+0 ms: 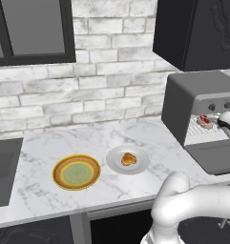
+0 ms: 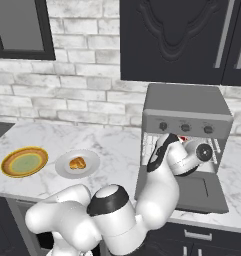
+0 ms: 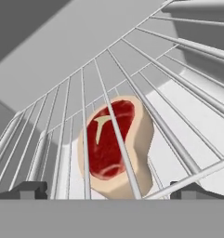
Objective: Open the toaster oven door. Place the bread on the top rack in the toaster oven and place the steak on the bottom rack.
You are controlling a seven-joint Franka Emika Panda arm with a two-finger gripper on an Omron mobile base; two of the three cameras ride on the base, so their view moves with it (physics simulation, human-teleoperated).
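Hand (image 3: 108, 190) spread wide and empty inside toaster oven (image 2: 187, 107), steak (image 3: 114, 144) on wire rack (image 3: 187, 153) just ahead of its fingertips (image 3: 27, 189)

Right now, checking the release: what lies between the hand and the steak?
In the hand view, rack wires cross in front of the steak; the hand is open.

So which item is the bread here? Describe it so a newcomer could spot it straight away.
Start at the marble counter left of the toaster oven. Two round dishes sit side by side there; the bread is the small golden-brown lump on the plain white plate, the dish nearer the oven. The yellow-rimmed plate beside it holds no food, and the steak in the oven is red.
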